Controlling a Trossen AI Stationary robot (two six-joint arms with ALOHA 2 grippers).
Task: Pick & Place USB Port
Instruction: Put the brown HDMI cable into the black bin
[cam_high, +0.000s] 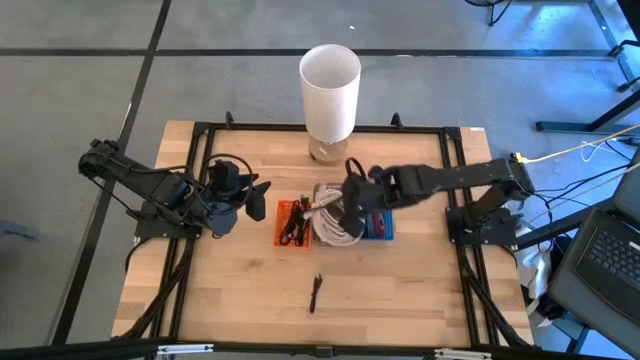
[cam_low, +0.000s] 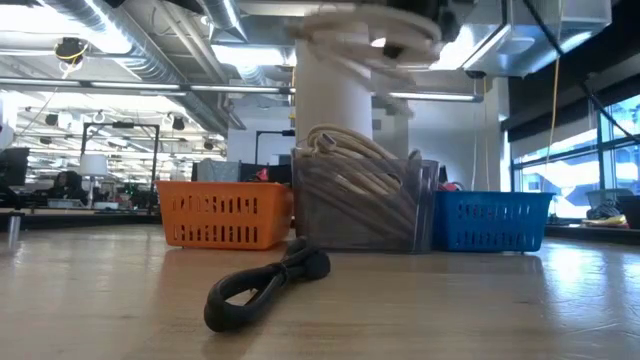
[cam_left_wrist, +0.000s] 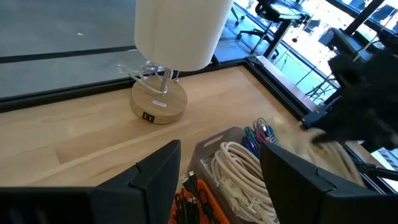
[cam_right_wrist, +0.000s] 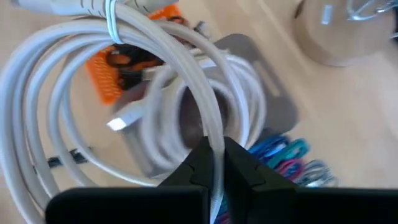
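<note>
White coiled cable (cam_right_wrist: 155, 93) pinched in right gripper (cam_right_wrist: 216, 163) above clear bin (cam_high: 335, 228): placing step. Next: lower, release. Left gripper (cam_left_wrist: 217, 171) open, empty, beside orange bin (cam_high: 292, 222).

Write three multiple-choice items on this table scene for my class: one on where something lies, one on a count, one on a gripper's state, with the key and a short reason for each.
1. Where does the black cable lie?
A. in the orange bin
B. on the bare table in front of the bins
C. under the lamp

2. How many bins stand in the row?
A. two
B. three
C. four

3. What is the right gripper doing?
A. gripping a white cable
B. hanging open and empty
C. holding the lamp

Key: 1 B, it rests alone on the wood. 2 B, orange bin, clear bin, blue bin. 3 A, its fingers pinch the coiled white cable above the clear bin.
</note>
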